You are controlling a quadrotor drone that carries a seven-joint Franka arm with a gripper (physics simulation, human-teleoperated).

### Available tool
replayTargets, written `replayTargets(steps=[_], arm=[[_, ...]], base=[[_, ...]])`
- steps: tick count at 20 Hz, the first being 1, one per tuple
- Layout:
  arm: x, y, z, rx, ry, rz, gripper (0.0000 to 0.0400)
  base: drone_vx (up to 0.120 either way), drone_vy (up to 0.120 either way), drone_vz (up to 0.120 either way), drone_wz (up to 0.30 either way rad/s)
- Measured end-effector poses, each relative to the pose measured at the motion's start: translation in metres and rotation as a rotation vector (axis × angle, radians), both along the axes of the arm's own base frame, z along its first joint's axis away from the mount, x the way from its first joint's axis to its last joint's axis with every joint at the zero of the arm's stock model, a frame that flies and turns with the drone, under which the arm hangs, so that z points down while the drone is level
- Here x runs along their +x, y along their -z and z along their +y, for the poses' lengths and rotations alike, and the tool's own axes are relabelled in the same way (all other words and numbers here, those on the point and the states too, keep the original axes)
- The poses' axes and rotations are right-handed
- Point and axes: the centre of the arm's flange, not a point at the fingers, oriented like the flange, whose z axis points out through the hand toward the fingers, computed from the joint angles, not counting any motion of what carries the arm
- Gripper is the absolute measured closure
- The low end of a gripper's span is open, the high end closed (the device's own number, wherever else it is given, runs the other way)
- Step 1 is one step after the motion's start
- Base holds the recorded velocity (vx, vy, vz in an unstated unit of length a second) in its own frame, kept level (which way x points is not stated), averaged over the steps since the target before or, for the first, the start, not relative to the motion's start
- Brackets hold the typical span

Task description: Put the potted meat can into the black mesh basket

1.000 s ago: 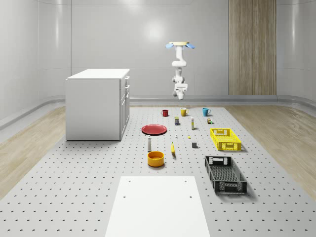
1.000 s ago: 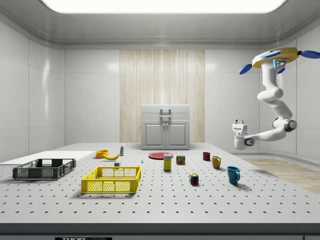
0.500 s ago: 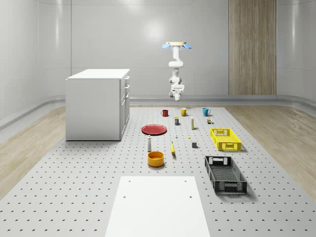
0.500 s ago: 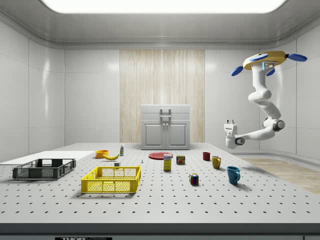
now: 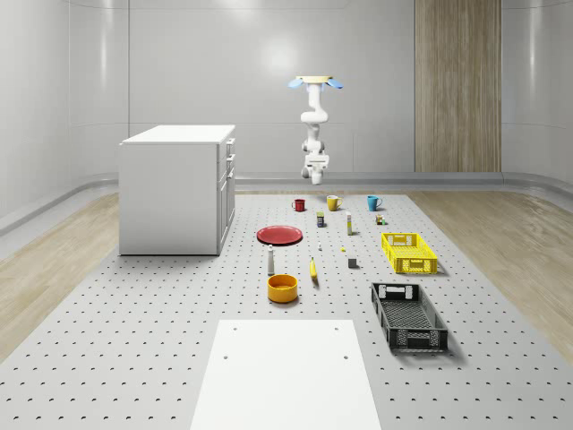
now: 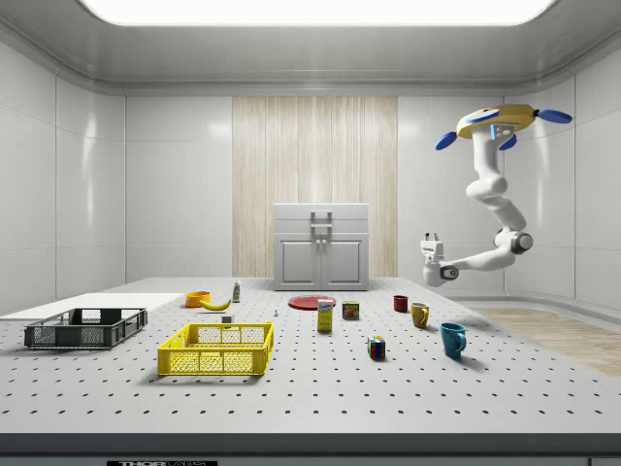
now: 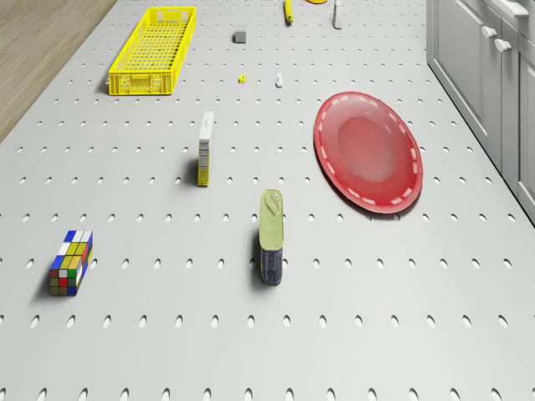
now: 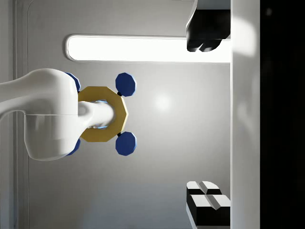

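Surface (image 5: 134,358): grey perforated, objects scattered across it.
Progress: nothing grasped yet. Potted meat can (image 7: 272,236) stands mid-frame in the drone view beside red plate (image 7: 368,152); black mesh basket (image 5: 408,316) lower right, whole-scene view, well apart.
Drone (image 6: 495,120): hovers high, side view's upper right.
Arm: bent down, forearm level.
End effector (image 6: 431,239): points upward, fingers spread wide, empty.

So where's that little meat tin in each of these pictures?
Whole-scene view: the small potted meat can stands just right of the red round plate, slightly beyond it.
Side view: the can stands just right of the plate.
Drone view: the can stands beside the plate, apart from it.
Shared landmark: the red plate.
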Motion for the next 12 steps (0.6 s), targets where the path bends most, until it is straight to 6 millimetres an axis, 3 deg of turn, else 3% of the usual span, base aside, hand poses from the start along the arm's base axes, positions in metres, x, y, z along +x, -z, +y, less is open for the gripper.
replayTargets(steps=[12], arm=[[-0.0009, 0.0001, 0.0029, -0.029, 0.001, -0.009, 0.0000]], base=[[0.120, 0.000, 0.000, 0.000]])
